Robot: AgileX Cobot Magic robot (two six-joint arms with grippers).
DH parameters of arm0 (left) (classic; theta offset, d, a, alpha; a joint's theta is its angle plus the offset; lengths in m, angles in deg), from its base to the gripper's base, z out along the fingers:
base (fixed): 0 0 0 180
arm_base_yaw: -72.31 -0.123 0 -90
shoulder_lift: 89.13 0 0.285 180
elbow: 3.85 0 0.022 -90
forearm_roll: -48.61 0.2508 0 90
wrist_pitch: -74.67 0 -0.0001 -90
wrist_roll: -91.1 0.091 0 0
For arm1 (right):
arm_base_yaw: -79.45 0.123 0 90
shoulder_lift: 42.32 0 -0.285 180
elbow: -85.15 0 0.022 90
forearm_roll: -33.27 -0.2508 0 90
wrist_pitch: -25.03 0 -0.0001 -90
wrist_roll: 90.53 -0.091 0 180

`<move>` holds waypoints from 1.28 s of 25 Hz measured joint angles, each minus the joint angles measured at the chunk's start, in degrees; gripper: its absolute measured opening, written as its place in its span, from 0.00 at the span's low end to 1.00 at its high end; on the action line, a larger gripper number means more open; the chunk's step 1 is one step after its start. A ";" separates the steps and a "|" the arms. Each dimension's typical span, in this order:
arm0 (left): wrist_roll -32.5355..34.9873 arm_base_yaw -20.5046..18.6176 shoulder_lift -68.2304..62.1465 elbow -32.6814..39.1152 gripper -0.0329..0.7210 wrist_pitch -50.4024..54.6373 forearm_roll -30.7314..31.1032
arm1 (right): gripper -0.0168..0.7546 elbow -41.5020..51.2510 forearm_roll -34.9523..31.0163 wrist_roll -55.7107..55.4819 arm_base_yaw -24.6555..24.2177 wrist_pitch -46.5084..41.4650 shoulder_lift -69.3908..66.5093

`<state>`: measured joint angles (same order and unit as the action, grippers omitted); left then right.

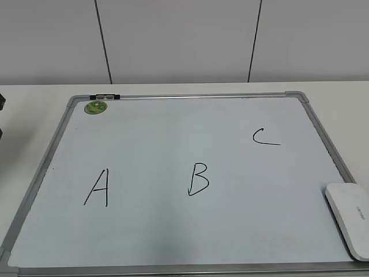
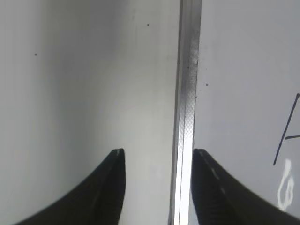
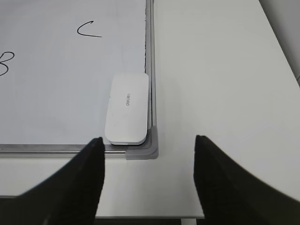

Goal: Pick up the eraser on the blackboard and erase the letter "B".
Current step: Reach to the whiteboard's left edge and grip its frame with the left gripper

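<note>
The blackboard (image 1: pixel 173 121) lies flat on the table, pale surface in a grey frame. The black letter "B" (image 1: pixel 198 178) is at its middle, between the "A" (image 1: pixel 97 188) and the smaller "C" (image 1: pixel 264 137). A white box (image 1: pixel 350 216) lies at the board's near right corner; in the right wrist view the box (image 3: pixel 128 108) sits against the frame. My right gripper (image 3: pixel 149 145) is open and empty, above the table just short of that corner. My left gripper (image 2: pixel 158 152) is open and empty over the board's left frame (image 2: pixel 186 108). Only the tips of my left gripper show in the exterior view.
The round green eraser (image 1: pixel 95 107) sits at the board's far left corner, by a black clip (image 1: pixel 104 96) on the frame. The white table (image 3: pixel 220 84) extends to the right of the board. A wall stands behind the table.
</note>
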<state>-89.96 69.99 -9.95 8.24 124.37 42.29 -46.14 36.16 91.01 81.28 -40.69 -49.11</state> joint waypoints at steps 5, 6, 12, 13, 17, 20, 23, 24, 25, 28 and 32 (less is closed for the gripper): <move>1.06 1.76 -6.18 -6.71 0.48 1.72 -0.17 | 0.60 0.00 0.00 0.00 0.00 0.00 0.00; 1.06 2.19 -7.42 -8.04 0.48 1.81 -0.20 | 0.60 0.00 0.00 0.00 0.00 0.00 0.00; 1.47 3.24 -15.33 -15.31 0.48 5.95 -0.37 | 0.60 0.00 0.00 0.00 0.00 0.00 0.00; 1.47 3.24 -16.79 -16.28 0.48 6.63 -0.47 | 0.60 0.00 0.00 0.00 0.00 0.00 0.00; 1.52 3.24 -21.15 -18.36 0.47 7.52 -0.47 | 0.60 0.00 0.00 0.00 0.00 0.00 0.00; 1.52 3.24 -23.39 -18.50 0.47 7.52 -0.47 | 0.60 0.00 0.00 0.00 0.00 0.00 0.00; 1.52 3.24 -25.45 -18.50 0.47 7.52 -0.47 | 0.60 0.00 0.00 0.00 0.00 0.00 0.00; 1.52 3.24 -25.99 -18.50 0.47 7.52 -0.47 | 0.60 0.00 0.00 0.00 0.00 0.00 0.00; 1.60 3.24 -26.26 -18.50 0.47 7.52 -0.58 | 0.60 0.00 0.00 0.00 0.00 0.00 0.00; 1.60 3.24 -27.19 -18.50 0.47 7.31 -0.61 | 0.60 0.00 0.00 0.00 0.00 0.00 0.00; 1.60 3.24 -28.93 -18.62 0.46 7.19 -0.65 | 0.60 0.00 0.00 0.00 0.00 0.00 0.00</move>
<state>-88.35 73.23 -38.88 -10.38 131.56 41.64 -46.14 36.16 91.01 81.28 -40.69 -49.11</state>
